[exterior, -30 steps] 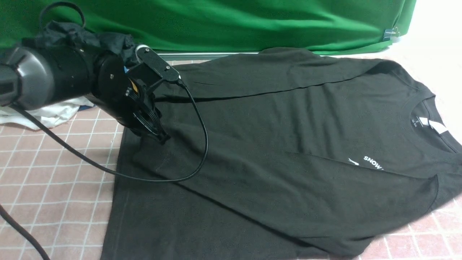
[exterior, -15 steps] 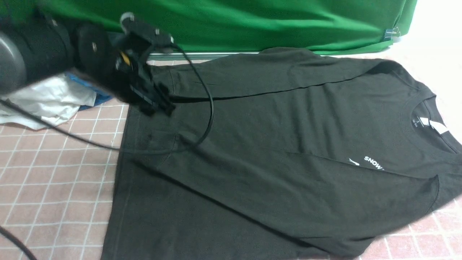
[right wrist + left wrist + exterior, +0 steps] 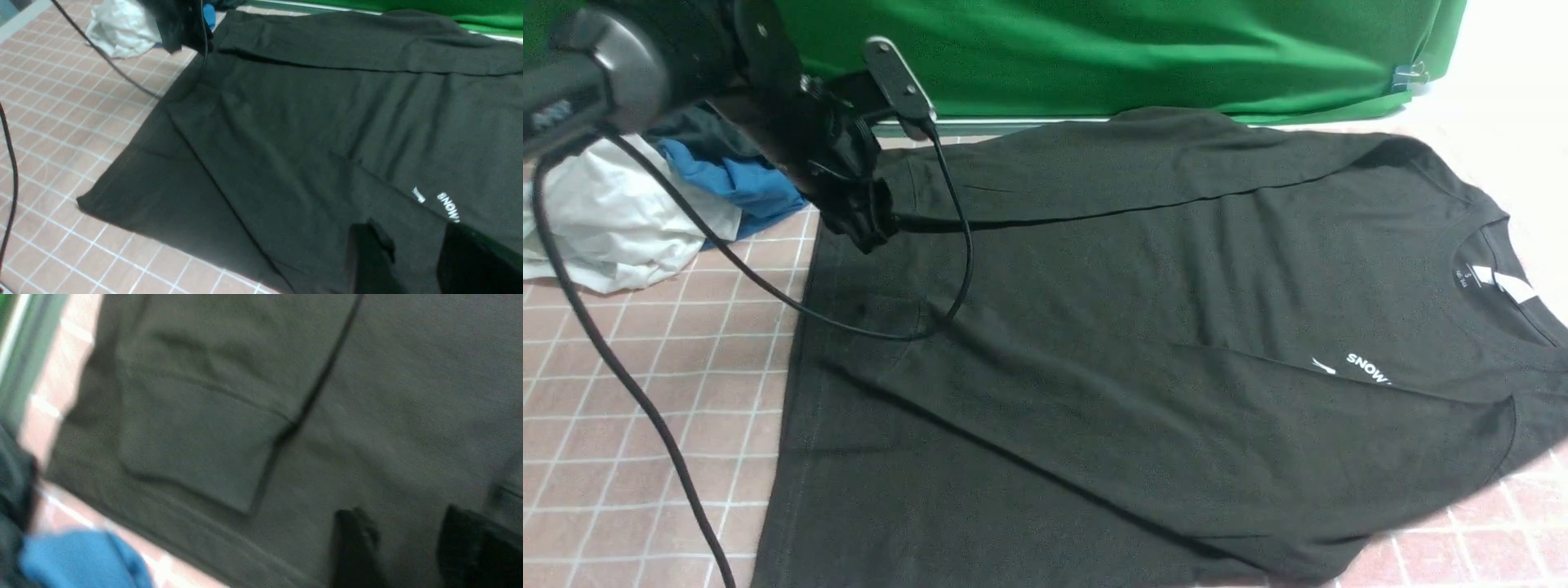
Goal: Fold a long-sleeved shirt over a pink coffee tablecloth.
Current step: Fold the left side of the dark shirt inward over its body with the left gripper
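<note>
The black long-sleeved shirt [image 3: 1176, 286] lies flat on the pink coffee tablecloth [image 3: 645, 392], collar to the right, with a white "SNOW" print [image 3: 1368, 369] showing. Both sleeves are folded across the body, the far one [image 3: 1094, 171] and the near one [image 3: 1176, 433]. My left gripper [image 3: 870, 233] hangs just above the shirt's far left corner, beside the far sleeve's cuff [image 3: 196, 449]. Its jaws [image 3: 404, 516] are open with only fabric below. The right gripper [image 3: 408, 234] is out of the front view. It hovers open over the shirt [image 3: 306, 122] near the print, holding nothing.
A heap of white, blue and dark garments [image 3: 629, 204] lies at the far left, next to the shirt's hem. A green backdrop cloth [image 3: 1094, 49] hangs along the back. A black cable [image 3: 768, 286] droops from my left arm onto the shirt and tablecloth.
My left gripper has lifted off the near sleeve's cuff, opened and drawn back toward the far left corner. The cuff now lies loose on the shirt's body.
</note>
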